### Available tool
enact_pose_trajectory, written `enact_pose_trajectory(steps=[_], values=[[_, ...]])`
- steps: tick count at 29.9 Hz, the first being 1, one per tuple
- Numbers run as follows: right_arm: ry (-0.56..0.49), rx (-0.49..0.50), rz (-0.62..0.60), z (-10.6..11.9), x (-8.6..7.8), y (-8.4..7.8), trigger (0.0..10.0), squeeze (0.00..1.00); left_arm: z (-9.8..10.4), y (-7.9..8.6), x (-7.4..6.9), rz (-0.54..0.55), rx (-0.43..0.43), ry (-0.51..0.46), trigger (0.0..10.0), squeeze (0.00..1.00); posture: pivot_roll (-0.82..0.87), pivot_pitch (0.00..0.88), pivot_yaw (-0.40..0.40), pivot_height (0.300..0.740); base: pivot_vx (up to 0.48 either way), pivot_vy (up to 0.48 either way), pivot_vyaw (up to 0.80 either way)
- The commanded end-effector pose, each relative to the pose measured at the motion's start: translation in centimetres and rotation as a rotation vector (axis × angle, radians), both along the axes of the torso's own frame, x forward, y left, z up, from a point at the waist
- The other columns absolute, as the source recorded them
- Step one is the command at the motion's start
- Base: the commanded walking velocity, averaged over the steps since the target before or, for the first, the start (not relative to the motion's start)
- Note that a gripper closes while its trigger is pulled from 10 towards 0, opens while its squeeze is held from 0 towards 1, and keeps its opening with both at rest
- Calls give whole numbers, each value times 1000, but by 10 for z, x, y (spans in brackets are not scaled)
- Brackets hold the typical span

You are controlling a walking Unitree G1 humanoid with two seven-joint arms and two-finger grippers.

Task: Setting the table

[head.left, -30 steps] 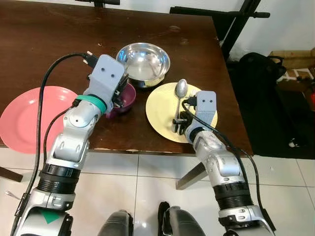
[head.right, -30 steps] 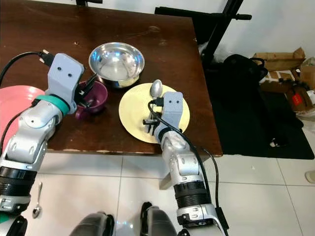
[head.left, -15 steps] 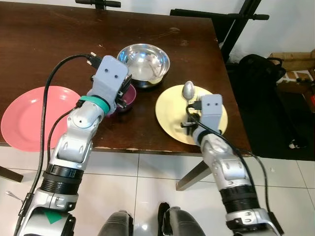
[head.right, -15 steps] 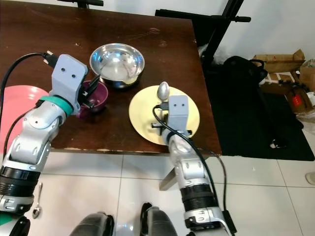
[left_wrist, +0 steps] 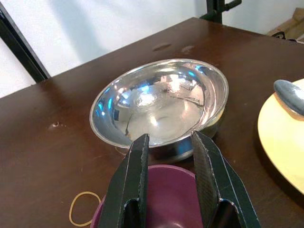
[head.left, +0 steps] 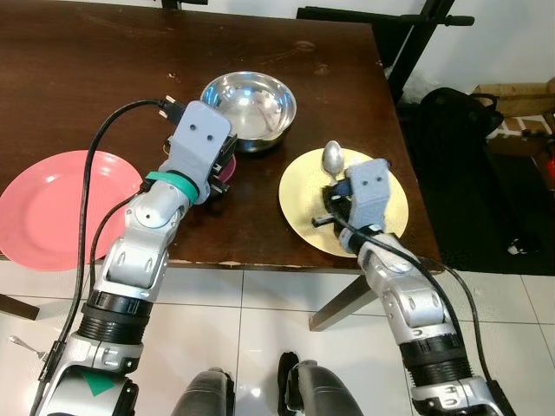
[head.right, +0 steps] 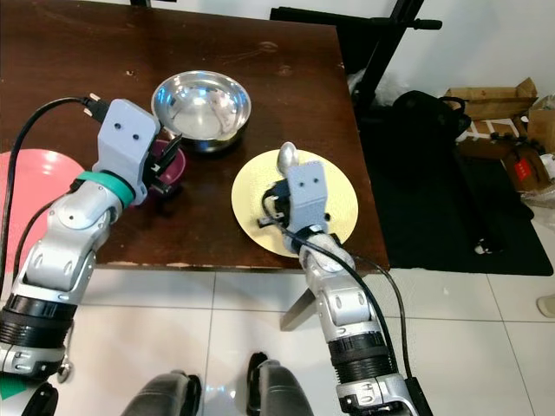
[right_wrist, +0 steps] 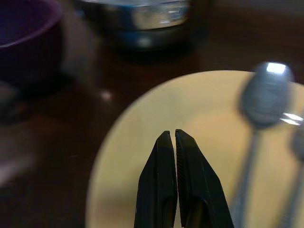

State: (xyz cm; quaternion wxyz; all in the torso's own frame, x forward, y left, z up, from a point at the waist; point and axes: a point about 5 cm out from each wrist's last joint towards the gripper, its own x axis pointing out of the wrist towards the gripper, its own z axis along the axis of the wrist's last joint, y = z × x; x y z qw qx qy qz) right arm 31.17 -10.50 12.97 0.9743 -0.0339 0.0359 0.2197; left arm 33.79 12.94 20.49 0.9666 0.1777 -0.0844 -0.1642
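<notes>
Done: metal spoon (head.left: 332, 159) on round yellow plate (head.left: 299, 192), beside clenched, empty right claw (right_wrist: 175, 142).
Left: released left claw (left_wrist: 169, 145) over purple bowl (left_wrist: 164, 202); shiny steel bowl (left_wrist: 159, 103) just ahead, unplaced.

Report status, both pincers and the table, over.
Left pincer open over purple cup. Right pincer shut, empty, above yellow plate. Metal spoon on plate. Steel bowl beside.

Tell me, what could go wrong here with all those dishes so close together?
The yellow plate lies near the table's front edge, with the right gripper shut just above it; a nudge might push it toward the floor. The spoon lies loose on that plate and could slide off. The left gripper, open over the purple cup, is close to the steel bowl and might knock it.
</notes>
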Motion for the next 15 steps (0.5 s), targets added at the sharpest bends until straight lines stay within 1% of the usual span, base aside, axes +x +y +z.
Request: enact_pose_trajectory(steps=[1,4,5,7,8,9,10,11,13,14,15], values=[[15,-8,27,-6,-5,1,0,0,-3,-2,0,-5,13,8,10000,0,115,134,-15,740,0,0,0],[-1,-16,19,-5,-5,2,0,0,-3,-3,0,-5,13,8,10000,0,114,133,-12,740,0,0,0],[-31,-39,-26,-3,-2,-2,10000,0,-3,-3,0,-6,13,8,10000,0,115,132,-10,740,0,0,0],[-31,-39,-26,-3,-2,-2,10000,0,-3,-3,0,-6,13,8,10000,0,115,132,-10,740,0,0,0],[-77,-51,-108,4,4,-10,10000,0,-3,-4,0,-9,14,6,10000,0,114,132,-7,740,0,0,0],[-120,-37,-193,14,10,-21,10000,1000,-2,-5,1,-12,14,5,10000,0,116,130,-4,740,0,0,0],[-120,-37,-193,14,10,-21,10000,1000,-2,-5,1,-12,14,5,10000,0,116,130,-4,740,0,0,0],[-150,-13,-257,23,13,-31,10000,1000,-2,-5,1,-14,15,3,10000,0,113,130,-2,740,0,0,0],[-150,-13,-257,23,13,-31,10000,1000,-2,-5,1,-14,15,3,10000,0,113,130,-2,740,0,0,0],[-164,18,-314,30,16,-42,10000,1000,-2,-6,1,-16,16,2,10000,0,112,129,0,740,0,0,0],[-164,18,-314,30,16,-42,10000,1000,-2,-6,1,-16,16,2,10000,0,112,129,0,740,0,0,0]])
